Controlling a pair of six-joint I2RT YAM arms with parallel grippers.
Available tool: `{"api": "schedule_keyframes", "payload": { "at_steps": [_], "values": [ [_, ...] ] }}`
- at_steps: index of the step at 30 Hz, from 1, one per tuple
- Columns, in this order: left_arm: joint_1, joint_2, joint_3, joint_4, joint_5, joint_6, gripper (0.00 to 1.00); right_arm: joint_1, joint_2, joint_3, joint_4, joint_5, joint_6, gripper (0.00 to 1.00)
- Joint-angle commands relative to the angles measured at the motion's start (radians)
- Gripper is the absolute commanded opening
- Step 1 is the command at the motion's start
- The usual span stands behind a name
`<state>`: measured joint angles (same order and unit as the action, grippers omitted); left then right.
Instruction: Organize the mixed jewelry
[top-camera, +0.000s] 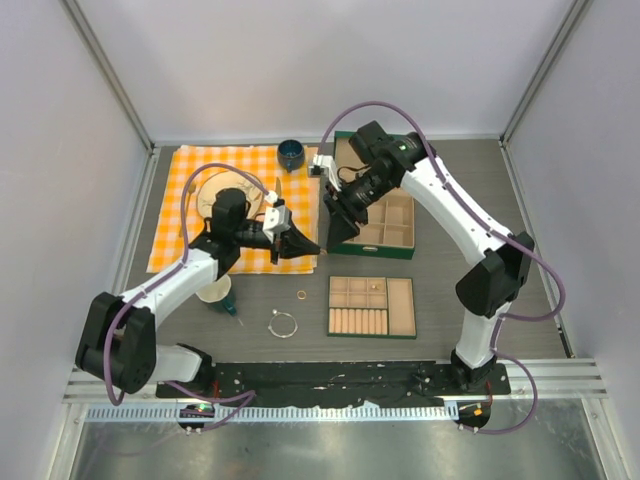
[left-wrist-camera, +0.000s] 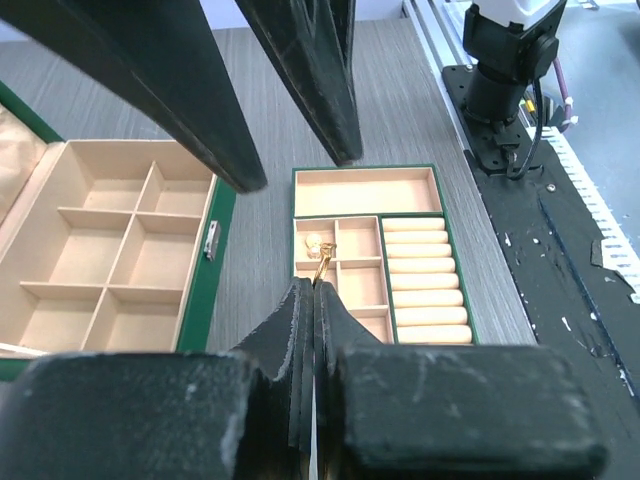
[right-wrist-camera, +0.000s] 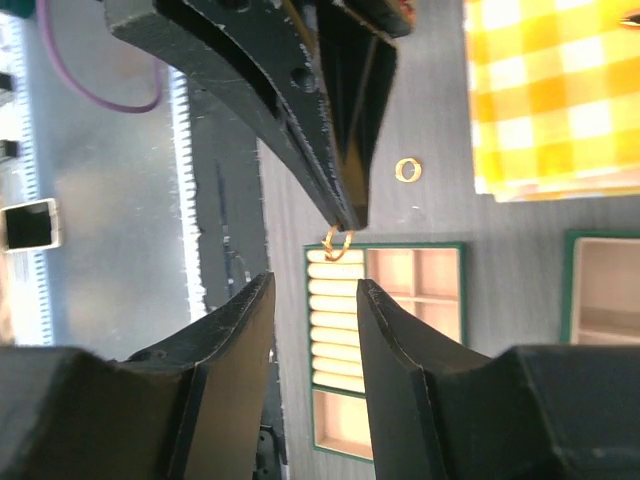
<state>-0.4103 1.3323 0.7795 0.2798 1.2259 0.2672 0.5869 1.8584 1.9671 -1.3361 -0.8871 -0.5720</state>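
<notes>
Step in hand: getting one gold ring (left-wrist-camera: 322, 264) into the tray (top-camera: 401, 294). The L end effector (left-wrist-camera: 315, 292) is clamped fully shut w/ the ring pinched at its very tips. It's held in the air just beyond the tray's far-left corner, above the surface (top-camera: 440, 322).

The R end effector (right-wrist-camera: 315, 288) has its jaws part-open w/ nothing between them, tips just beside the ring. By the look of it, the ring is L's alone.

Next move, as I read it:
- R needs to pull clear, away from the tray.
- L then carries the ring over a tray cell or the roll slots, lowers and opens.
- It's a tip-only grip, so go slow or the ring could slip.

Pose:
- L forearm lies across the checked cloth (top-camera: 190, 170), wrist aimed toward the tray's far side.
- R arm arches over the box (top-camera: 395, 215) beyond the tray, wrist bent down to meet L's tips.

Other pieces: a second gold ring (top-camera: 301, 295) lies just left of the tray. The bangle (top-camera: 283, 323) sits left of its near-left corner.
</notes>
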Motion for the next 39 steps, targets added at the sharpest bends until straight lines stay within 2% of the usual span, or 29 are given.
{"api": "schedule_keyframes", "payload": {
  "at_steps": [1,6,8,10,11,12,14,33,39],
  "values": [
    [-0.004,-0.025,0.066,-0.115,-0.040,0.035,0.00,-0.001,-0.109,-0.010,0.121,0.180,0.107,0.45],
    [-0.004,-0.024,0.078,-0.078,-0.091,-0.075,0.00,0.002,-0.146,-0.069,0.205,0.286,0.167,0.45],
    [-0.004,-0.022,0.073,-0.035,-0.092,-0.164,0.00,0.011,-0.146,-0.080,0.218,0.318,0.184,0.45],
    [-0.004,-0.021,0.050,0.085,-0.098,-0.242,0.00,0.027,-0.145,-0.088,0.236,0.342,0.188,0.45],
    [-0.004,-0.019,0.037,0.137,-0.111,-0.343,0.00,0.033,-0.143,-0.089,0.242,0.350,0.193,0.45],
    [-0.005,-0.016,0.011,0.238,-0.118,-0.383,0.00,0.039,-0.142,-0.091,0.255,0.355,0.199,0.45],
    [-0.016,-0.013,-0.008,0.303,-0.127,-0.454,0.00,0.060,-0.134,-0.091,0.261,0.375,0.204,0.44],
    [-0.030,-0.004,-0.011,0.294,-0.197,-0.439,0.00,0.085,-0.160,-0.114,0.255,0.361,0.173,0.43],
    [-0.032,-0.004,-0.016,0.274,-0.178,-0.413,0.00,0.087,-0.182,-0.102,0.262,0.418,0.175,0.42]
  ]
}}
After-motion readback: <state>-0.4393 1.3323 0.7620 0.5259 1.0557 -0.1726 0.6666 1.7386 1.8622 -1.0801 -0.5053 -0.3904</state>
